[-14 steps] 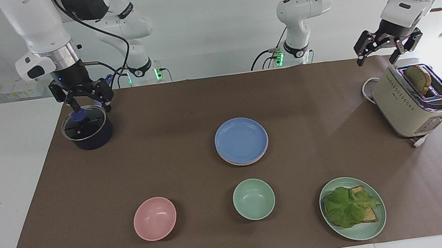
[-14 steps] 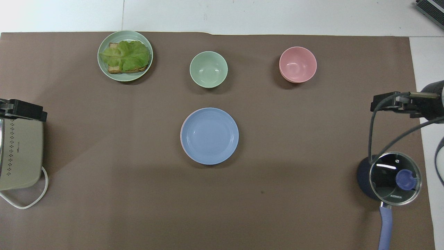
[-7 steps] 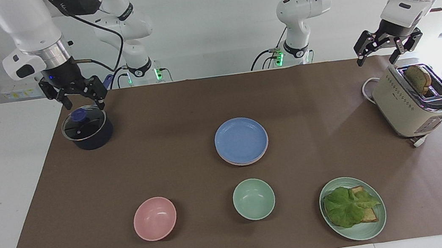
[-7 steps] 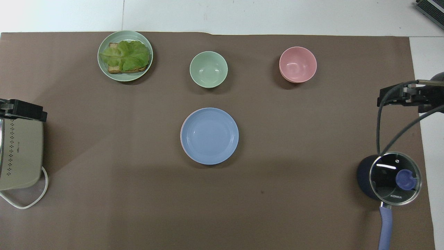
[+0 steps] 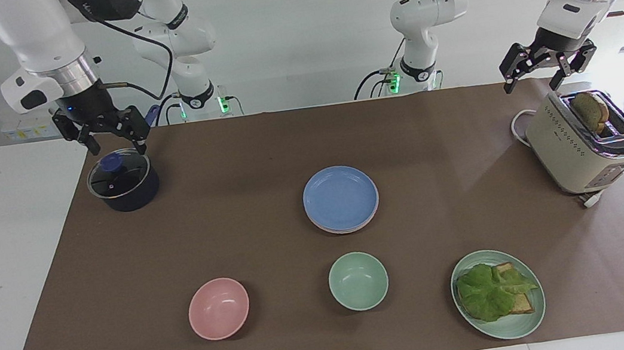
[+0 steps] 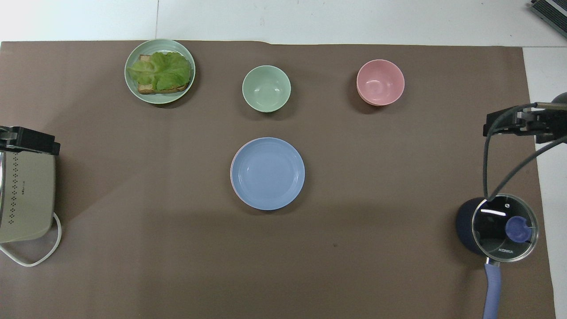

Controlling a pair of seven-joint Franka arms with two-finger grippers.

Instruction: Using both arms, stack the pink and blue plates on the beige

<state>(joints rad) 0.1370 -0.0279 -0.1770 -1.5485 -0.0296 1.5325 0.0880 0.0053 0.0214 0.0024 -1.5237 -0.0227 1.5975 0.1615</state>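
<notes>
A: Item one, movement. My right gripper (image 5: pixel 112 142) has risen slightly and now hangs high near the lidded pot, well clear of it, toward the right arm's end of the table (image 5: pixel 260 145). Its fingers (image 5: pixel 91 145) are spread apart and hold nothing.

B: And the left?

A: My left gripper (image 5: pixel 534 76) is unchanged, over the table's edge beside the toaster (image 5: pixel 583 148). Its fingers are apart and empty.

B: Item two, the plates?

A: One stack at mid-table. The blue plate (image 5: pixel 340 196) is on top. A pink rim (image 6: pixel 234 156) shows under it. A paler edge at the bottom (image 5: pixel 338 230) I take for the beige plate, though I cannot be sure. It has not shifted.

B: Others on the table?

A: Pink bowl (image 5: pixel 218 308), green bowl (image 5: pixel 358 280) and green plate with lettuce toast (image 5: pixel 497 293), all farther from the robots.

B: Meaning?

A: The stacking looks finished. Both arms have drawn clear.
</notes>
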